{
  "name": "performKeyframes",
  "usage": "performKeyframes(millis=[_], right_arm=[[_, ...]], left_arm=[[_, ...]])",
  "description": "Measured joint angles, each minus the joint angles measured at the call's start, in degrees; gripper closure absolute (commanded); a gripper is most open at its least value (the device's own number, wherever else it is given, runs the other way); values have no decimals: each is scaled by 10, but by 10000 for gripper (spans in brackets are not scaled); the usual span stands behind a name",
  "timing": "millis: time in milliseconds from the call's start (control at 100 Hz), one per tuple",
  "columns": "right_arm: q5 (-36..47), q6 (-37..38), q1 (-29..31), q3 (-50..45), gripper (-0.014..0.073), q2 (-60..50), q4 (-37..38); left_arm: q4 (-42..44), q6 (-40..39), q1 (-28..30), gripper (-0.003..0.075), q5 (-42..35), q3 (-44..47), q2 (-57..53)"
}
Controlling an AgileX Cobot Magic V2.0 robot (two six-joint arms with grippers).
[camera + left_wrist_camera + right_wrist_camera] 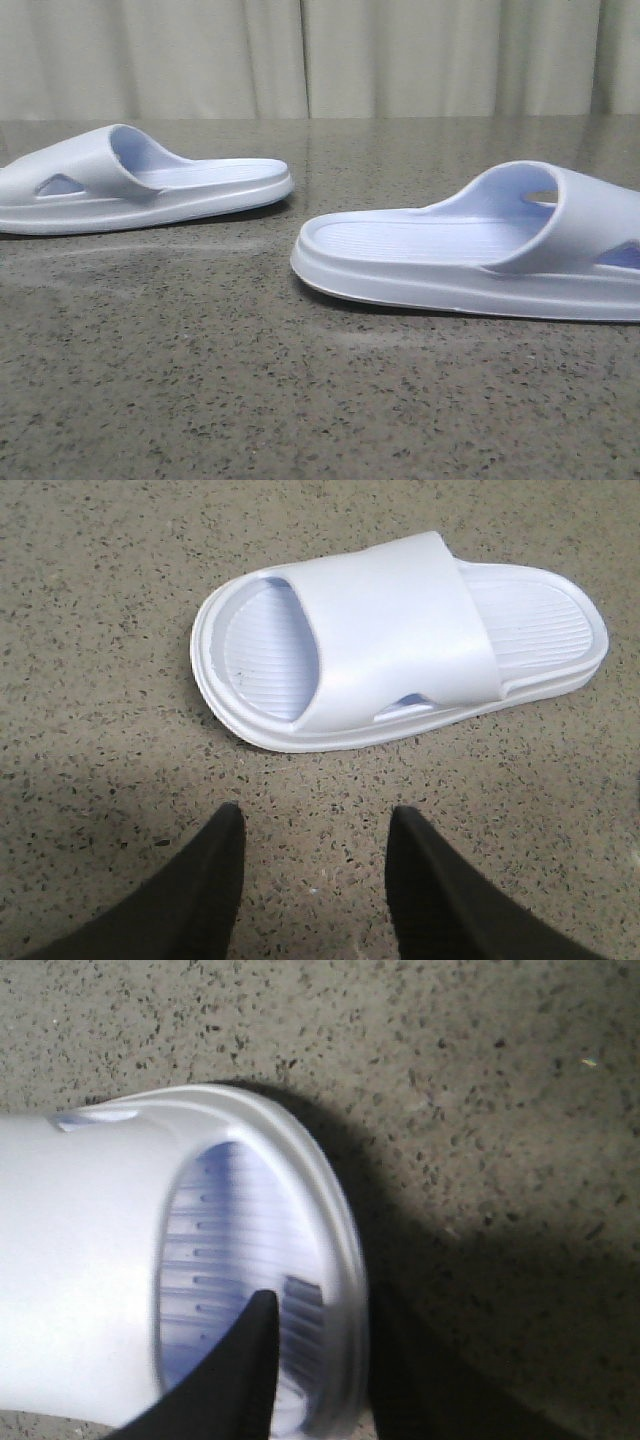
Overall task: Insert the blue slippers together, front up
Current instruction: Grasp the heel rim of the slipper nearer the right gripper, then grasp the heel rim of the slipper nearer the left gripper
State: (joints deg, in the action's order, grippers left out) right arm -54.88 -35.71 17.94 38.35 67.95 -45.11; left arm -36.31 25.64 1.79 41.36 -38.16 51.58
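Observation:
Two pale blue-white foam slippers lie soles down on the speckled table. The left slipper [140, 185] also shows in the left wrist view [400, 640]. My left gripper [316, 820] is open and empty over bare table, just short of that slipper's side. The right slipper [470, 250] lies nearer, its toe end running out of the front view. In the right wrist view my right gripper [320, 1305] is open and straddles this slipper's [90, 1260] toe rim. One finger [250, 1360] is over the ribbed footbed. The other is outside the sole, lost in dark shadow. This view is blurred.
The grey-brown speckled stone tabletop [250, 380] stretches between and in front of the slippers. A pale curtain [320, 55] hangs behind the table's far edge. Neither arm shows in the front view.

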Motion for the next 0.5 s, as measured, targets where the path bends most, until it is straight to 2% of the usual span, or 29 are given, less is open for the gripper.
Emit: performKeyframes(millis=[80,170,400,500], right_arm=[[0,0,0,0,635,1,-4],[-1,0,0,1,677,1,-7],[-3,0,0,3,683,1,-12],[-3,0,0,3,683,1,-15]], left_arm=[[0,0,0,431,0,0,0],[-5,1,2,431,-1,0,0],[-33,1,57,431,-3,-9,21],[-67,35,87,431,17,-24,57]])
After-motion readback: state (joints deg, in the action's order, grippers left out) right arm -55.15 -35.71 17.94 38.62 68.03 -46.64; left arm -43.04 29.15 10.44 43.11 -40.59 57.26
